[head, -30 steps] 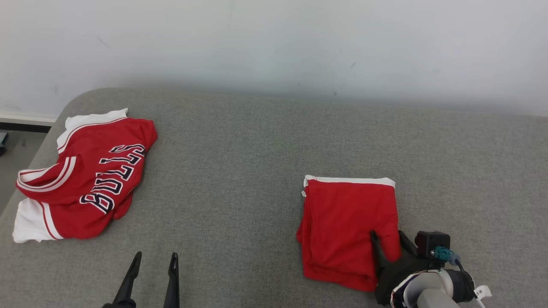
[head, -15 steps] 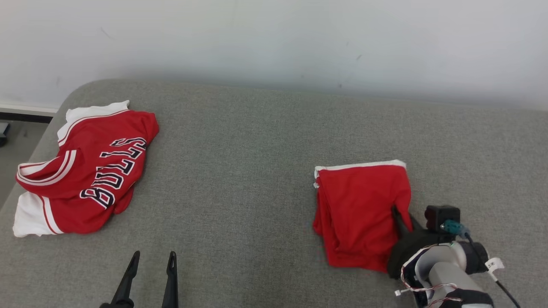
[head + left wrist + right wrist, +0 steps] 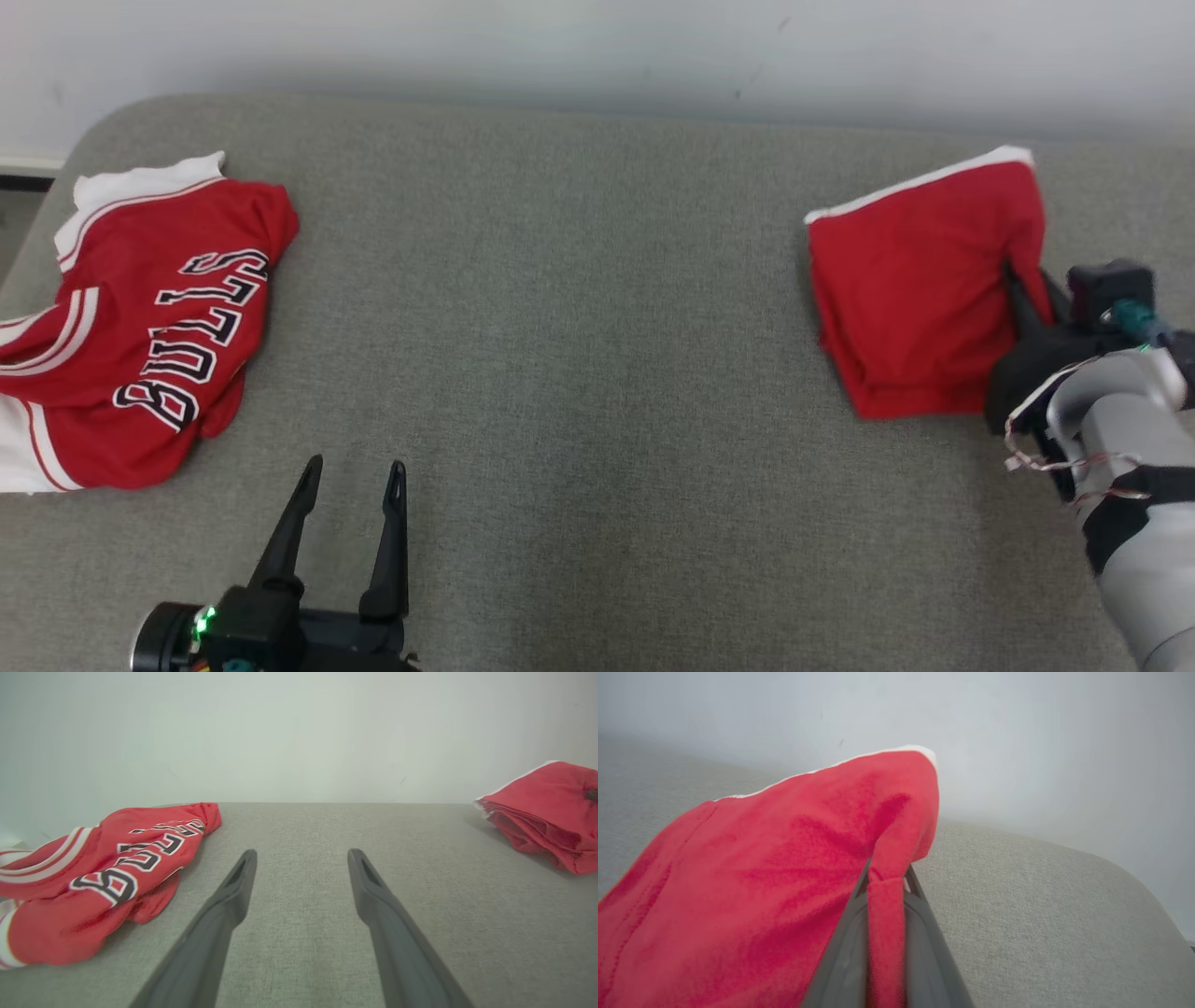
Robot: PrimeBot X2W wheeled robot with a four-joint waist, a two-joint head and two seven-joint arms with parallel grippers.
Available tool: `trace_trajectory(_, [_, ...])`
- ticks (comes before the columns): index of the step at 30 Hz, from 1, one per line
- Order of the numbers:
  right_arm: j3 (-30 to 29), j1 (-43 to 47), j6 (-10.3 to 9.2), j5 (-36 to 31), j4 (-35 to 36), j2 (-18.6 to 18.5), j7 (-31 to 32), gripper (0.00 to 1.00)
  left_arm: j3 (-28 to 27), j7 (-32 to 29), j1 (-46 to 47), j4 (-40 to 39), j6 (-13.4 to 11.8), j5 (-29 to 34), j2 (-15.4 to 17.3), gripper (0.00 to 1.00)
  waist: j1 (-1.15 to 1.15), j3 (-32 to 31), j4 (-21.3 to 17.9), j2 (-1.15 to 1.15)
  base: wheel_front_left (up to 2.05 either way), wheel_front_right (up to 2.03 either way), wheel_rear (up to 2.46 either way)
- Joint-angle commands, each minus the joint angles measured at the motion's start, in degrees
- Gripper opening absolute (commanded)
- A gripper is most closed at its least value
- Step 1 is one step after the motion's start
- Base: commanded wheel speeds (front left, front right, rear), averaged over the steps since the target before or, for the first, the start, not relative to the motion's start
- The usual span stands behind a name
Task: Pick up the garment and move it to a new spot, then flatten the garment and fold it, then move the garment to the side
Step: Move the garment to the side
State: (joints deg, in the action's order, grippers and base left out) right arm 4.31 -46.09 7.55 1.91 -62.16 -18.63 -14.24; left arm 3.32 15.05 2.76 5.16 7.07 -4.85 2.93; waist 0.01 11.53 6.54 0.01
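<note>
Grey upholstered surface [image 3: 579, 280] stretches under a pale wall [image 3: 467, 37]. Toward its right end sits the folded red garment [image 3: 906, 280], white-trimmed along its far edge and lying at a tilt. Its right edge is pinched up by the right tool [image 3: 1025, 280], clenched on the cloth; the right wrist view shows a strip of red running down between the jaws. Near the front edge the left tool [image 3: 356, 462] is released, jaws spread wide and touching nothing. A crumpled red and white jersey [image 3: 149, 327] lettered BULLS lies at the far left, well apart from the garment
</note>
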Motion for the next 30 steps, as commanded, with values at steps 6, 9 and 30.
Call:
trace_trajectory(6, [1.4, -7.22, -0.14, -1.42, -0.09, -5.0, 1.4, 0.0, 0.92, 0.09, 5.04, -2.86, 0.44, -0.04, 0.51, 1.0, -0.01, 9.76, -1.35, -0.01, 0.0, 0.0, 0.0])
trace_trajectory(9, [1.76, -10.2, -0.14, -1.99, -0.05, -7.0, 2.31, 0.0, 1.18, 0.09, 6.81, -4.34, 0.36, -0.29, 1.27, 1.0, -0.01, 12.68, -2.5, -0.01, 0.0, 0.0, 0.0])
trace_trajectory(30, [4.81, -21.87, -0.14, -6.32, 6.37, -12.65, 7.02, 0.0, 0.39, 0.1, 9.88, -17.63, 0.38, -1.6, 8.47, 1.0, -0.01, 22.53, -12.97, -0.01, 0.0, 0.0, 0.0])
